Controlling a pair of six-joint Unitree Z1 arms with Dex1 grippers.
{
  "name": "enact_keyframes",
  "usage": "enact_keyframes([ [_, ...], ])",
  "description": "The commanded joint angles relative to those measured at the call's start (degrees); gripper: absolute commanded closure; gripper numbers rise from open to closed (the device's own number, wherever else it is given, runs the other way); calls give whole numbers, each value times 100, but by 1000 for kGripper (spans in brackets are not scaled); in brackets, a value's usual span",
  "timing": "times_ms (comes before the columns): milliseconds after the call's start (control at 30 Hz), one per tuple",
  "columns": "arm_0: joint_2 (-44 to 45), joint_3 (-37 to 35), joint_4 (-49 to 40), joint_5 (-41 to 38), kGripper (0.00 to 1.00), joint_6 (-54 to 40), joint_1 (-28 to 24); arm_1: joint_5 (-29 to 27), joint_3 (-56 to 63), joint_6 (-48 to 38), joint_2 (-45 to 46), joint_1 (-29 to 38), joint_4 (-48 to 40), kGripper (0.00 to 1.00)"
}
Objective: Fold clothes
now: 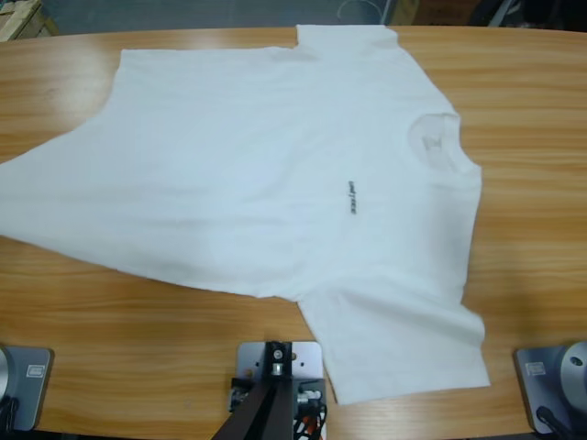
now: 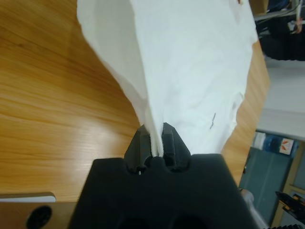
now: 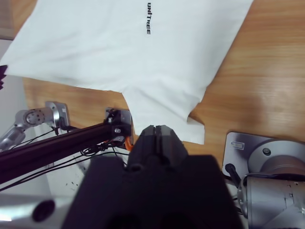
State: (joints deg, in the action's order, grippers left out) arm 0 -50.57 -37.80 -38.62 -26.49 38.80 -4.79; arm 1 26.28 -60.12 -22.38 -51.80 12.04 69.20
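Observation:
The clothes are one white T-shirt (image 1: 275, 174) spread flat on the wooden table (image 1: 514, 92), neck (image 1: 431, 142) to the right, a small dark mark (image 1: 352, 199) on the chest. One sleeve (image 1: 404, 339) points at the front edge, the other (image 1: 348, 41) at the far edge. My left gripper (image 2: 156, 143) is shut on a bunched edge of the T-shirt (image 2: 190, 71), which fans out away from it. My right gripper (image 3: 157, 131) is shut on nothing, hovering short of the near sleeve (image 3: 167, 109), apart from the T-shirt (image 3: 119, 47). Neither gripper shows in the high view.
Bare wood (image 1: 138, 348) runs along the front edge and to the right of the neck (image 1: 541, 183). The shirt's hem end reaches the left edge of the high view. Beyond the table's far end, the left wrist view shows room clutter (image 2: 281, 33).

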Motion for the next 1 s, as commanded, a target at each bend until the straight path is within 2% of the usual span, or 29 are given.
enact_keyframes([
  [33, 154, 229, -84, 98, 1000, 75, 55, 229, 506, -116, -97, 88, -338, 1000],
  [67, 140, 229, -84, 121, 1000, 75, 52, 345, 673, -144, -199, 88, -535, 1000],
  [100, 126, 229, -84, 139, 1000, 75, 50, 418, 900, -218, -317, 88, -767, 842],
  [133, 112, 222, -84, 183, 1000, 70, 52, 496, 1123, -316, -399, 89, -999, 462],
  [167, 104, 221, -84, 216, 1000, 64, 57, 554, 1394, -443, -482, 121, -1273, 279],
  [200, 86, 221, -77, 234, 1000, 50, 57, 561, 1603, -559, -528, 204, -1493, 231],
  [300, -5, 229, -10, 292, 1000, 22, 57, 461, 2182, -1018, -698, 580, -2151, 230],
  [400, -181, 221, 150, 302, 1000, 19, 57, 422, 2612, -1230, -797, 659, -2578, 231],
  [533, -448, 217, 392, 293, 1000, 31, 66, 431, 2918, -1293, -797, 682, -2739, 230],
  [733, -684, 203, 594, 293, 1000, 38, 75, 413, 3096, -1552, -1037, 1075, -3005, 230],
  [800, -717, 203, 617, 293, 1000, 31, 75, 397, 3215, -1652, -1190, 1242, -3235, 208],
  [867, -735, 212, 629, 293, 1000, 22, 75, 350, 3435, -1842, -1331, 1467, -3662, 141],
  [1000, -760, 212, 647, 293, 1000, 13, 75, 165, 3639, -2035, -1570, 1707, -4162, 127],
])
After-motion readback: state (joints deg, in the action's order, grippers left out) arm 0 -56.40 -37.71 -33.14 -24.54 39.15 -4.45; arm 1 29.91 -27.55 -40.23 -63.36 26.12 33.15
